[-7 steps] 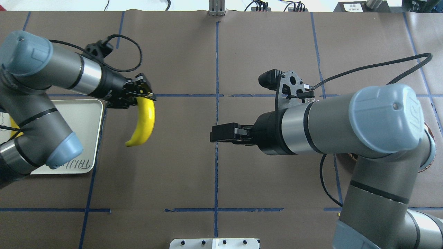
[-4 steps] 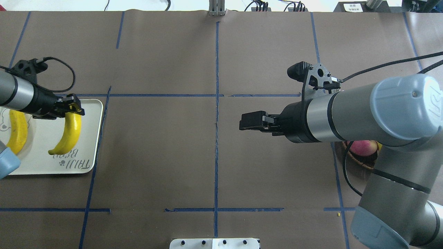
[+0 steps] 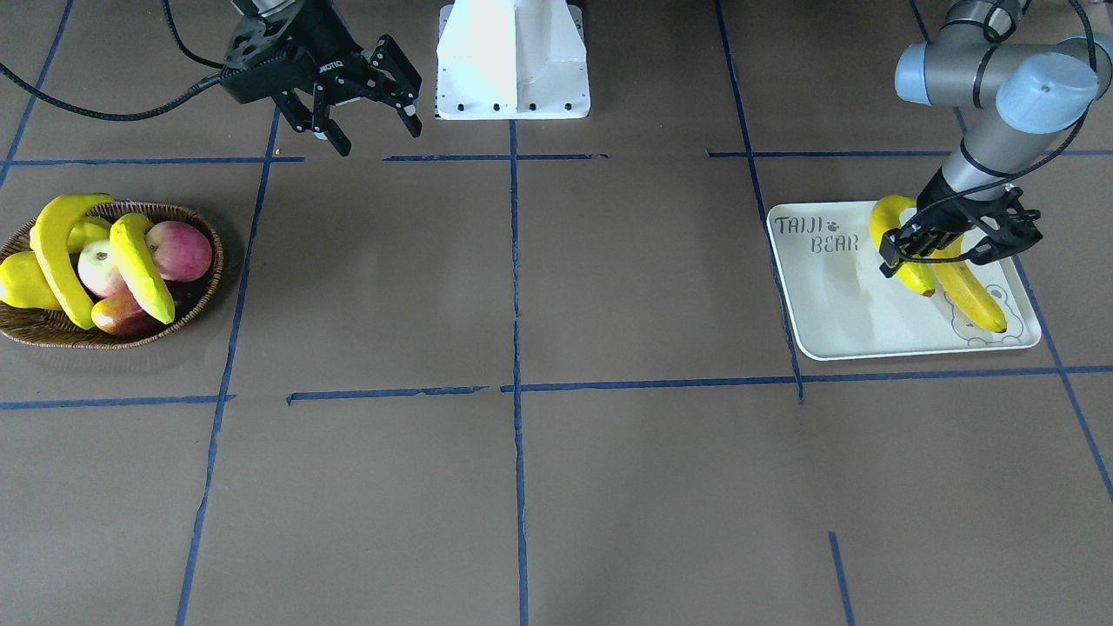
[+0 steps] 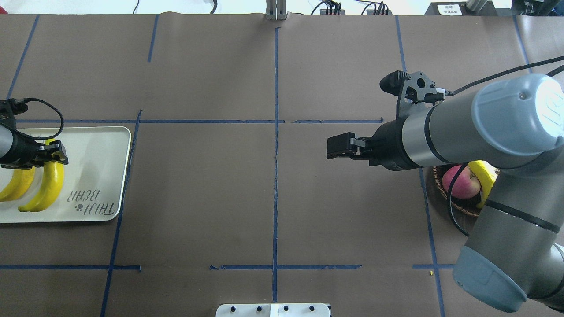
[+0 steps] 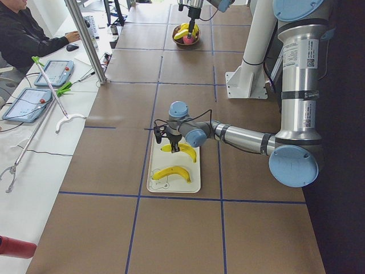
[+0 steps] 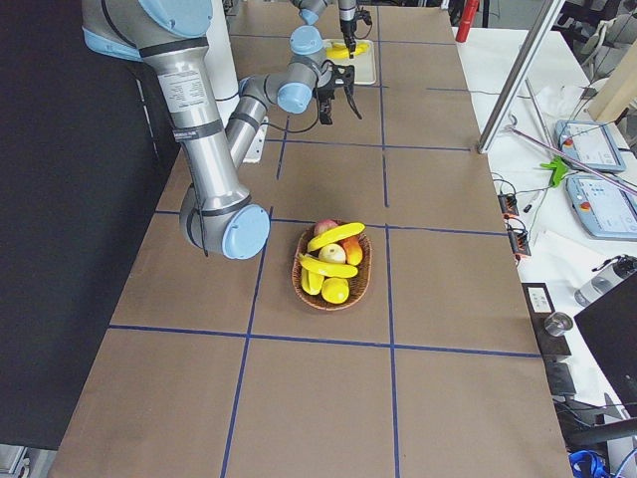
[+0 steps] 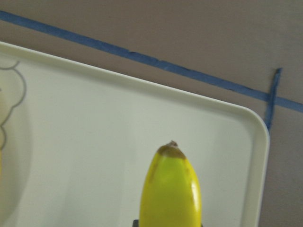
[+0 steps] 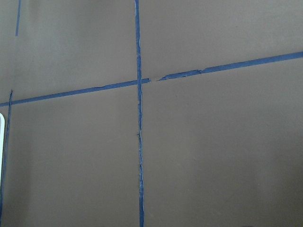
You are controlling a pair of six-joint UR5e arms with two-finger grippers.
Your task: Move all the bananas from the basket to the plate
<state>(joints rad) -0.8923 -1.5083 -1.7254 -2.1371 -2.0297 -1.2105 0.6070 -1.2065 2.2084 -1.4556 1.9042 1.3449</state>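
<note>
Brown tabletop [image 4: 198, 198] below me: my left claw [image 4: 53, 155] is clamped on a banana [image 4: 50, 185] over the plate [image 4: 105, 145], beside another banana [image 4: 15, 187]; my right claw [image 3: 380, 139] hangs spread apart

Brown table [image 4: 211, 198], blue tape lines [image 4: 275, 176]

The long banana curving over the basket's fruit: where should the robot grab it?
Probably around its middle, coming straight down from above with the fingers across its narrow width. The long banana lies uncovered on top of the pile in the basket, so the open right gripper would likely meet nothing else there.
</note>
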